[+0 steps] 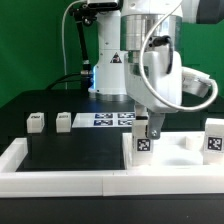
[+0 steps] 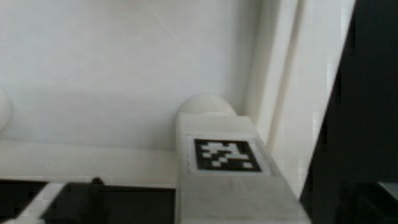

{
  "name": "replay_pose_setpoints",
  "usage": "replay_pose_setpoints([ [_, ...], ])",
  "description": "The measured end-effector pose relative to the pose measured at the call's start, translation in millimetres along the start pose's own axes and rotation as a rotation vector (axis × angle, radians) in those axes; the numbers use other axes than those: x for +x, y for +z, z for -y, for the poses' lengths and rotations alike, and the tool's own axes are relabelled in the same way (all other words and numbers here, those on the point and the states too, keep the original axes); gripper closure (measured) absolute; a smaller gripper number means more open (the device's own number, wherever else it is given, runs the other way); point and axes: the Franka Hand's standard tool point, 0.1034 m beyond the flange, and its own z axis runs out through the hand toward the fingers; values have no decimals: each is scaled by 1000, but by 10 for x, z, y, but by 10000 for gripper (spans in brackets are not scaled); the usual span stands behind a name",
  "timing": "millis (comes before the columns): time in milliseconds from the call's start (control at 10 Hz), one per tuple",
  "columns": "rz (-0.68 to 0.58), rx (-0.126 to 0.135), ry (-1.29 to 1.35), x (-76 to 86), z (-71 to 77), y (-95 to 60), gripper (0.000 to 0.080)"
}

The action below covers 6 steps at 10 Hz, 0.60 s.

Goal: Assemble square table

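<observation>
The square table's white tray-like top (image 1: 178, 156) lies at the exterior view's right, inside the white rim. One tagged white leg (image 1: 143, 141) stands upright on its near left corner. My gripper (image 1: 147, 127) hangs straight over that leg, open, its fingers wider than the leg and down around its top. The wrist view shows the same leg (image 2: 222, 152) close up, tag facing the camera, against the top's pale surface (image 2: 125, 70). A second leg (image 1: 213, 138) stands at the far right. Two more legs (image 1: 37, 122) (image 1: 64, 121) sit on the black surface at the left.
The marker board (image 1: 110, 119) lies flat behind the gripper, near the arm's base. A long white rim (image 1: 60, 172) borders the black surface along the front and left. A green wall fills the background.
</observation>
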Motion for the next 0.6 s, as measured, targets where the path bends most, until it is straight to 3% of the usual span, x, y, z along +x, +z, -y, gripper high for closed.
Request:
replay_pose_setpoints([
  [200,1,-1,-255,2,-5,5,150],
  [400,1,1,-321,-27,-5,-1,150],
  [600,3,25,-266,-42,-86,-26,150],
])
